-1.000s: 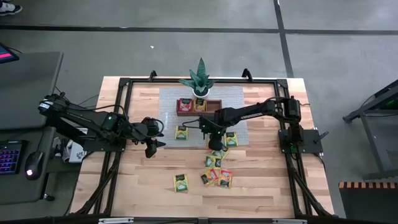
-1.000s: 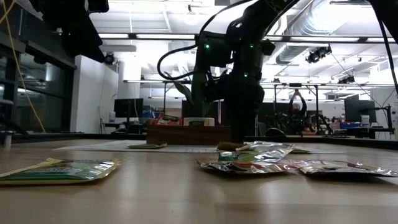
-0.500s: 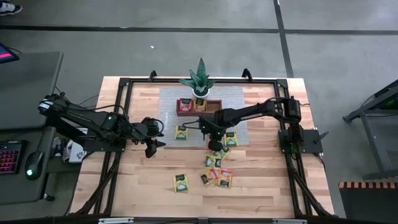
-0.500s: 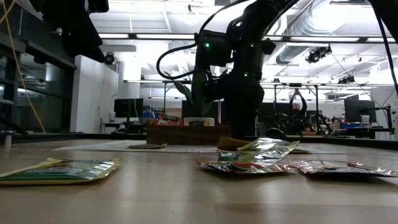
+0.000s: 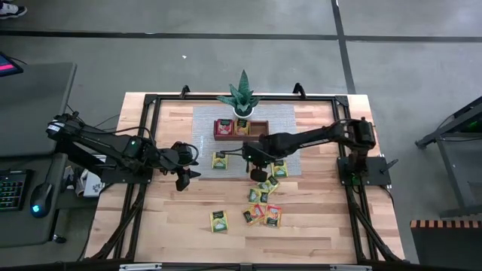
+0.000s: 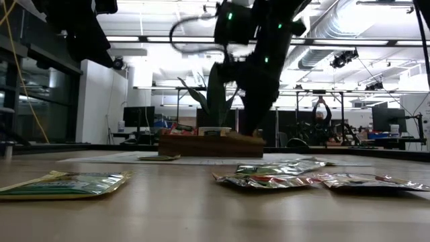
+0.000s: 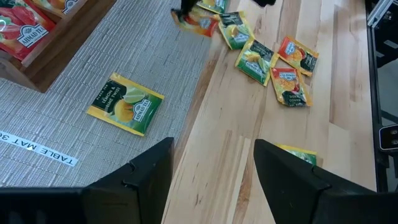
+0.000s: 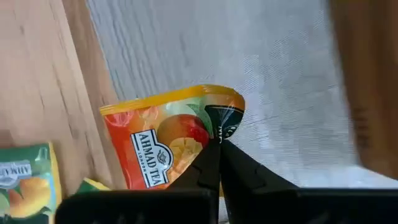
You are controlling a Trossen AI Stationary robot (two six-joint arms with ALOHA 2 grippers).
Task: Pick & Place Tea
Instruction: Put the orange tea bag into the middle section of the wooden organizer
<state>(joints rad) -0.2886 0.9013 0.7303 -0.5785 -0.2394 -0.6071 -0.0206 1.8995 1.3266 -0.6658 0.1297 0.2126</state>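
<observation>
Right gripper (image 8: 217, 144) pinched on an orange tea packet (image 8: 168, 140), lifted over the grey mat (image 5: 290, 114). Next: carry it a short way, into the wooden tray (image 5: 257, 134). Left gripper (image 5: 183, 174) waits, fingers apart.

Even overhead lighting on the tabletop (image 5: 316, 218), with short soft shadows. In the low view, bright ceiling light strips (image 6: 168, 39) silhouette the arms, and the foil tea packets (image 6: 269, 176) glint. Right wrist view: soft, blurred edges.
</observation>
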